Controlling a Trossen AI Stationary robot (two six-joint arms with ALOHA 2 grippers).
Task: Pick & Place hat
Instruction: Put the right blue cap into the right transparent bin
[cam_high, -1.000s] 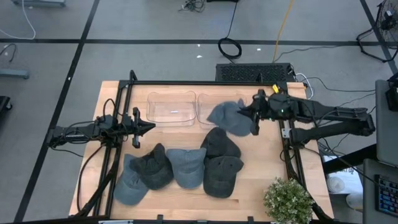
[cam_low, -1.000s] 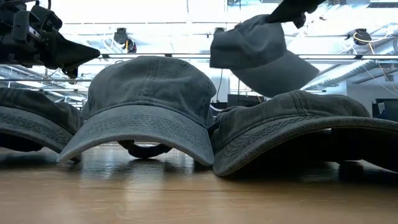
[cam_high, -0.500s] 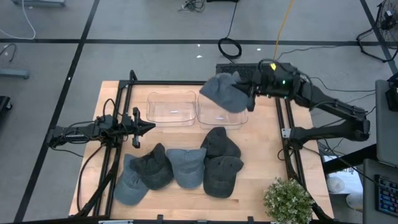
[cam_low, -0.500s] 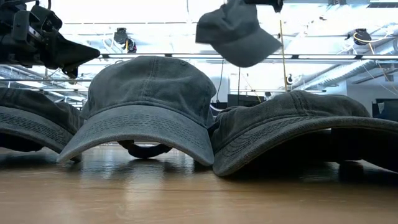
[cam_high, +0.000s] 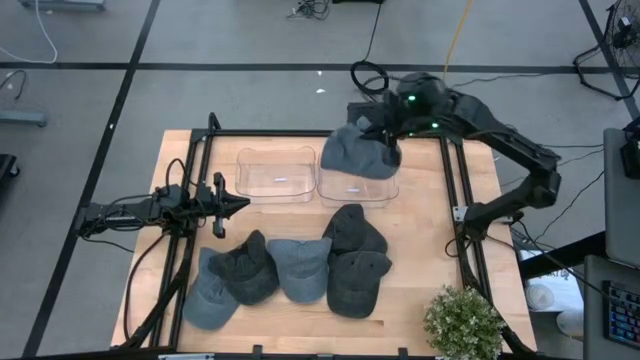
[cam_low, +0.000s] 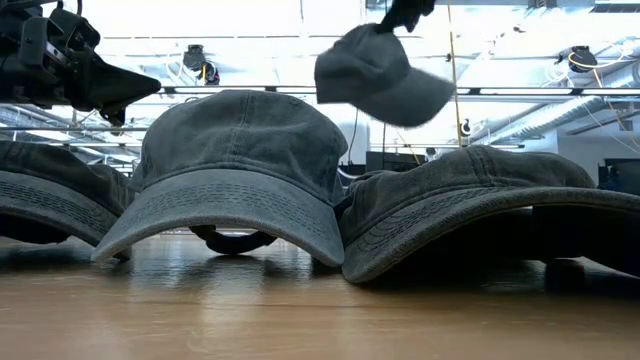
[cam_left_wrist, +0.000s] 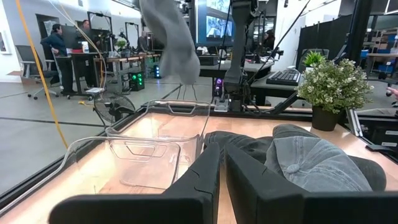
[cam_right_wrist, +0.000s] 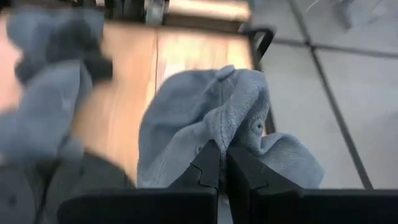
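Right gripper (cam_high: 388, 133) up in the air over the far side of the table, fingers (cam_right_wrist: 209, 167) pinched tight on a fold of a grey hat (cam_high: 356, 152). Hanging limp from that pinch, right above the clear bin (cam_high: 357, 179) on the right, clear of the table in the low view. Second clear bin (cam_high: 276, 174) just beside it on the left, touching or nearly so, can't really tell.

Closer in, five more hats (cam_high: 290, 268) bunched together in the middle of the wooden table (cam_high: 420, 262), overlapping each other, mix of lighter grey and darker ones. Little potted plant (cam_high: 463, 322) sitting at the near right corner.

Left gripper (cam_high: 236, 203) parked off at the left side, fingers (cam_left_wrist: 205, 177) drawn nearly together with only a thin gap, nothing between them, well apart from the hanging hat.
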